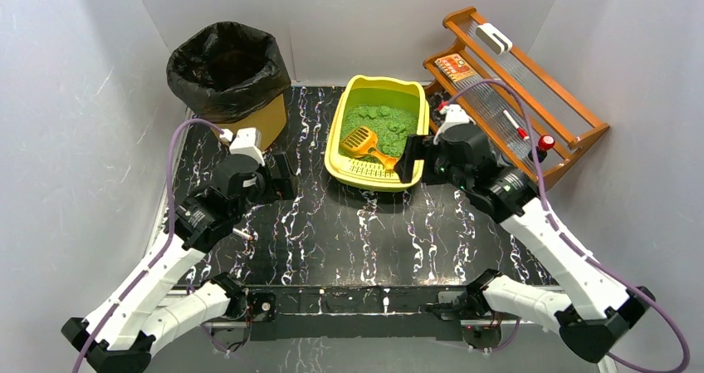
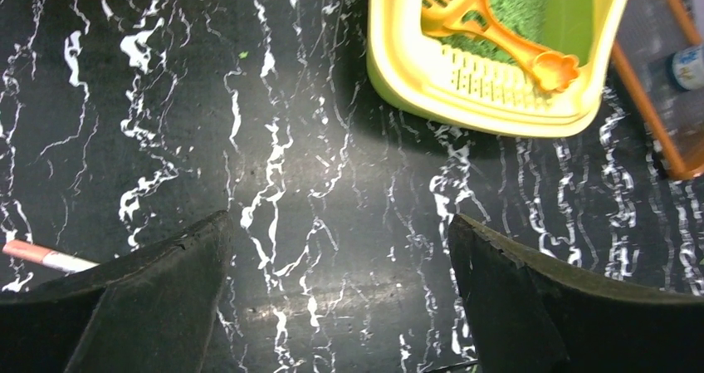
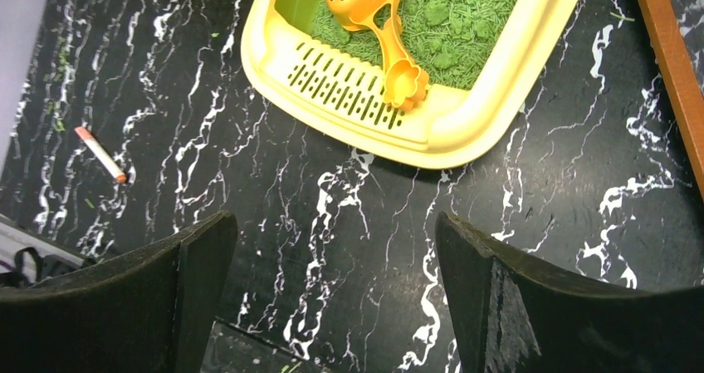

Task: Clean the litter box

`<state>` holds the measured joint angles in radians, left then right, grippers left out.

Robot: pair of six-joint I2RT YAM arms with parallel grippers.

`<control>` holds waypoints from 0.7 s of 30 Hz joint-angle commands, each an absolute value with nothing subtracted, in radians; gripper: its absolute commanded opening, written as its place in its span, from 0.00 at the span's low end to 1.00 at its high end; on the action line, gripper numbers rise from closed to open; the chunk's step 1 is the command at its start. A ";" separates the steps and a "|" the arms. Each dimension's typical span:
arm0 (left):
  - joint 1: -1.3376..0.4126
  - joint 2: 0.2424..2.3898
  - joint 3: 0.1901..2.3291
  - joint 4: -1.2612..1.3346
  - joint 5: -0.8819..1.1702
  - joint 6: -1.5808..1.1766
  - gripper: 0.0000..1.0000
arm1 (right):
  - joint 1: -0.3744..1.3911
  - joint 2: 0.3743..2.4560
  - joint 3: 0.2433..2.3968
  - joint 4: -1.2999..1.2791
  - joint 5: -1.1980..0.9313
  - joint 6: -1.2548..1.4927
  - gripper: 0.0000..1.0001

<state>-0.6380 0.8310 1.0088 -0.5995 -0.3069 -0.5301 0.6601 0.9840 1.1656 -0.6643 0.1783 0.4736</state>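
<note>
The yellow litter box [image 1: 359,84] stands at the back middle of the black marbled table, filled with green litter [image 1: 394,117]. An orange slotted scoop [image 1: 362,143] lies in it, its handle resting on the slotted grate at the near end. My right gripper [image 1: 413,159] hovers open just off the box's near right corner, holding nothing. My left gripper [image 1: 279,178] is open and empty over the table, left of the box. The left wrist view shows the box [image 2: 481,111] and scoop [image 2: 498,41] ahead to the right of my left gripper [image 2: 340,257]. The right wrist view shows box [image 3: 448,128], scoop [image 3: 390,49] and my right gripper [image 3: 332,248].
A yellow bin with a black bag [image 1: 224,66] stands at the back left. A wooden rack [image 1: 515,82] with small items leans at the back right. A small pink-and-white stick [image 1: 243,234] lies on the table near the left arm. White walls enclose the table.
</note>
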 commanded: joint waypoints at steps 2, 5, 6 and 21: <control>-0.643 0.800 0.927 -0.555 -0.362 -0.497 0.98 | 0.654 1.091 1.235 -0.565 0.199 0.364 0.94; -0.643 0.799 0.886 -0.541 -0.371 -0.507 0.98 | 0.654 1.176 1.255 -0.550 0.231 0.302 0.84; -0.643 0.798 0.874 -0.537 -0.377 -0.515 0.99 | 0.654 1.201 1.257 -0.540 0.237 0.282 0.79; -0.643 0.743 0.765 -0.484 -0.370 -0.473 0.98 | 0.583 1.592 1.413 -0.487 0.183 0.128 0.58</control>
<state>-0.6380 0.7609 0.7620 -0.5121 -0.3733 -0.5007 0.6357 1.5238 1.3262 -0.5140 0.2150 0.1562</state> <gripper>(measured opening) 0.982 0.571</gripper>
